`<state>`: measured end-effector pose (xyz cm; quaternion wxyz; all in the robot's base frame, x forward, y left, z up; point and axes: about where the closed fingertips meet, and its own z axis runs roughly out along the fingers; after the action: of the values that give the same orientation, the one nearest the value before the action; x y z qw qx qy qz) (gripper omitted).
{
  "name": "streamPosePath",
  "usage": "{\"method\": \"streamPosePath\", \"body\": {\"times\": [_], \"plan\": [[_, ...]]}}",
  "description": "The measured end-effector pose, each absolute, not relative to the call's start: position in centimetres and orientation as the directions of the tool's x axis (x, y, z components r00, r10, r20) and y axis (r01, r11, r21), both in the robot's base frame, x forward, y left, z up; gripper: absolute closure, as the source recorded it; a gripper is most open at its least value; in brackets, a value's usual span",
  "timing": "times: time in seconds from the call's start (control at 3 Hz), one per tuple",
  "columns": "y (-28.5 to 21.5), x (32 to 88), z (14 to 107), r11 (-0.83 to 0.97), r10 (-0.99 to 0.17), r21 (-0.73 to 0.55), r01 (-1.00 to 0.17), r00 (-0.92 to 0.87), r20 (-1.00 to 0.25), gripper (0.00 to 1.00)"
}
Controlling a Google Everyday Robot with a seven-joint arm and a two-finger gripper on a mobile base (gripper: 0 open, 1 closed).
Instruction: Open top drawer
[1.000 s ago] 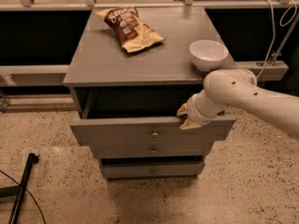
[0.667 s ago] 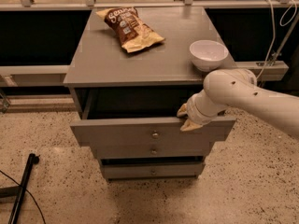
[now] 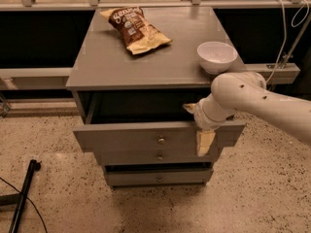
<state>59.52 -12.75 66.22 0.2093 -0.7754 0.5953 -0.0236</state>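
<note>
Grey cabinet surface (image 3: 146,67) overhangs top drawer (image 3: 126,137), already partly out; gripper (image 3: 197,130) fingers straddle its front rim, further straight pull appears needed.

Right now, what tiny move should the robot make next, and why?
Probably close the tool on the rim of the top drawer and pull. The tool sits on the right end of its front, and the drawer already stands out from the cabinet with a dark gap behind, but opening looks unfinished.
</note>
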Motion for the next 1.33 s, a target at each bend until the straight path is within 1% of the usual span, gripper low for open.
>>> {"method": "streamPosePath", "body": {"times": [0.33,0.67,1.0,1.33], "plan": [[-13.0,59.5,65.2,-0.217,-0.942,-0.264,-0.94,0.272,-0.197,0.0],[-13.2,57.4,64.1,-0.234,-0.945,-0.134,-0.963,0.258,-0.199,0.26],[-13.0,55.5,64.3,-0.254,-0.938,-0.095,-0.963,0.269,-0.217,0.5],[-12.0,54.7,65.1,-0.294,-0.927,-0.096,-0.951,0.308,-0.214,0.58]]}}
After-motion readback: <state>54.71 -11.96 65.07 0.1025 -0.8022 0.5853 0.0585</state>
